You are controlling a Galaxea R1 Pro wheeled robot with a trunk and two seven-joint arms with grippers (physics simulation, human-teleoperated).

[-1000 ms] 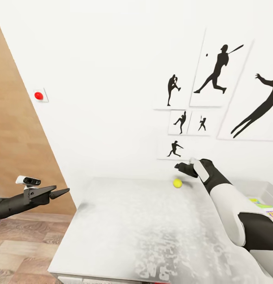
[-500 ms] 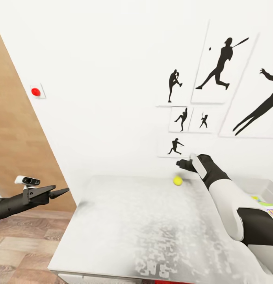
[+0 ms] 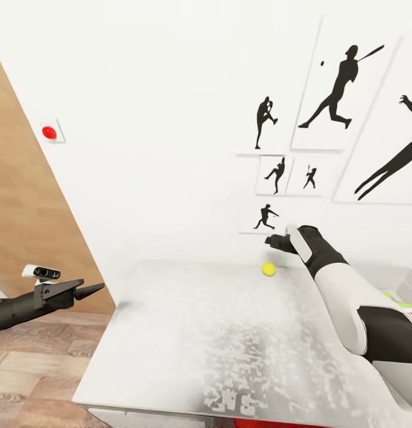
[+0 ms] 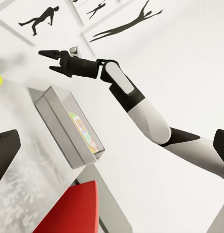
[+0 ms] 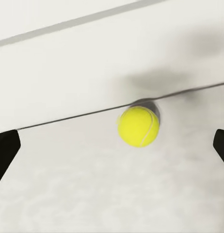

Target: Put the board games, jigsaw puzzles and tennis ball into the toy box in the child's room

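My left gripper (image 3: 97,289) hangs off the table's (image 3: 188,339) nine o'clock edge over the wood floor, its fingers spread wide open with nothing between them. The tennis ball (image 3: 268,269) sits on the table near the back wall, at about seven o'clock from my right gripper (image 3: 270,241) and just below it, not touching. Through the right wrist camera the ball (image 5: 138,126) lies centred between widely spread fingertips (image 5: 5,150); the toy box (image 3: 402,279) is out of its view.

Shallow grey rectangular toy box (image 3: 402,279): cut off at head view's right edge, partly behind white-and-black right arm | colourful printed contents (image 4: 85,132) in box: too blurred to identify | red chair (image 4: 73,208): cropped at frame edge
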